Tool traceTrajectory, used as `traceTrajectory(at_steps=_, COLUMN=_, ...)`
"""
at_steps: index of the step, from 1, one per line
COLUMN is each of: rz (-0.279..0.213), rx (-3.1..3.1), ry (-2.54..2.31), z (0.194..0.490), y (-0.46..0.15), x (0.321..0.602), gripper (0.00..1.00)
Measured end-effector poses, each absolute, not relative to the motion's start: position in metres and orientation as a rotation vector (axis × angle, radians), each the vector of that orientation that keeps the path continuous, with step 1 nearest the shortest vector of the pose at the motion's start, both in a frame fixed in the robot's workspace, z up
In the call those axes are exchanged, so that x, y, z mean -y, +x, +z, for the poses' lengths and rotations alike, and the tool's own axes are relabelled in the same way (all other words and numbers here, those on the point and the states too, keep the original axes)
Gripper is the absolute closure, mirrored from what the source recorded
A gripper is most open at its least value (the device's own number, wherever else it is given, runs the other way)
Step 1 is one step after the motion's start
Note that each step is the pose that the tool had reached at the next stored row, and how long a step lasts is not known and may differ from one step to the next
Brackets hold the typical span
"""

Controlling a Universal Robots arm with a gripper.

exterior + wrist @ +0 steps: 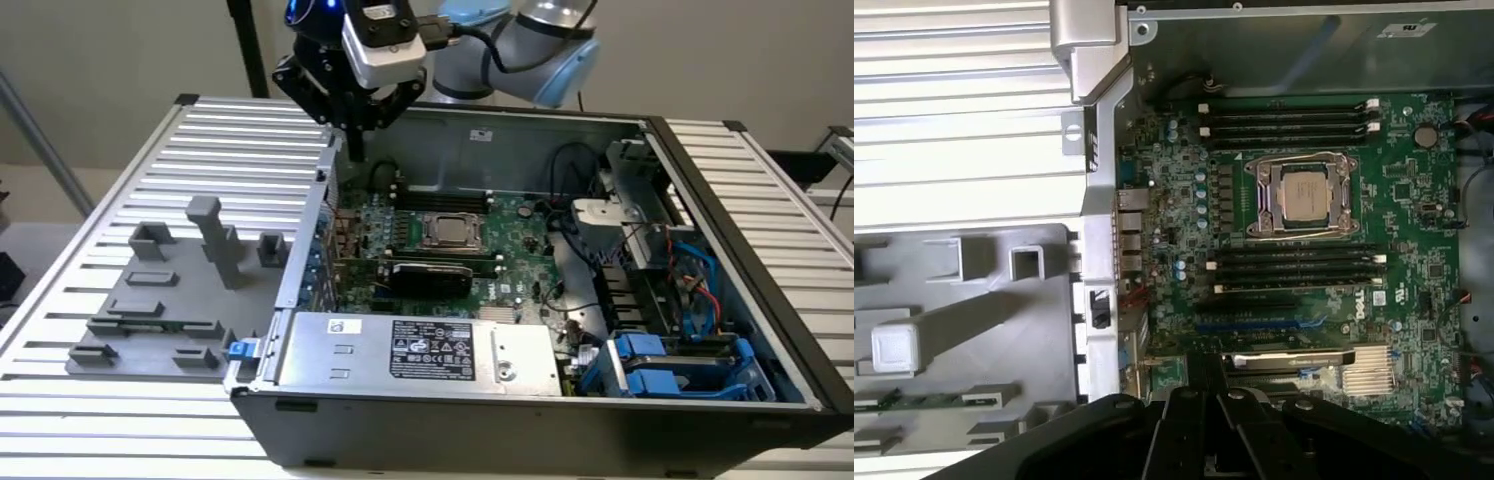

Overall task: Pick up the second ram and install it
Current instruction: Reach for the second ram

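Hovering at the exterior view's upper middle above the case's (534, 420) rear edge, the gripper (355, 126) is pinched shut on nothing, while the second ram (924, 401) lies in the grey fixture (187, 300) toward the lower left, lengthwise across the frame.

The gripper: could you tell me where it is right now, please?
In the exterior view the shut gripper hangs over the far corner of the open computer case on that view's left, between the grey fixture blocks and the CPU socket.

Green motherboard (514, 230), grey fixture blocks (220, 245), black case (534, 430), blue drive brackets (654, 362), silver-ribbed table (80, 420).
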State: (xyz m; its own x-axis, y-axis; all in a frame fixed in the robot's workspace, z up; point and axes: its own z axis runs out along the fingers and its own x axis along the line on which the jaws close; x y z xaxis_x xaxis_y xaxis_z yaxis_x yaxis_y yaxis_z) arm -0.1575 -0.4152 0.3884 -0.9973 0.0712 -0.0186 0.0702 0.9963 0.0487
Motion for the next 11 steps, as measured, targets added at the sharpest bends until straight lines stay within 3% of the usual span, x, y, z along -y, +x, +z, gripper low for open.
traceTrajectory(at_steps=11, rz=0.073, rx=-3.119, ry=0.11, z=0.382, y=-0.207, x=0.424, gripper=0.89)
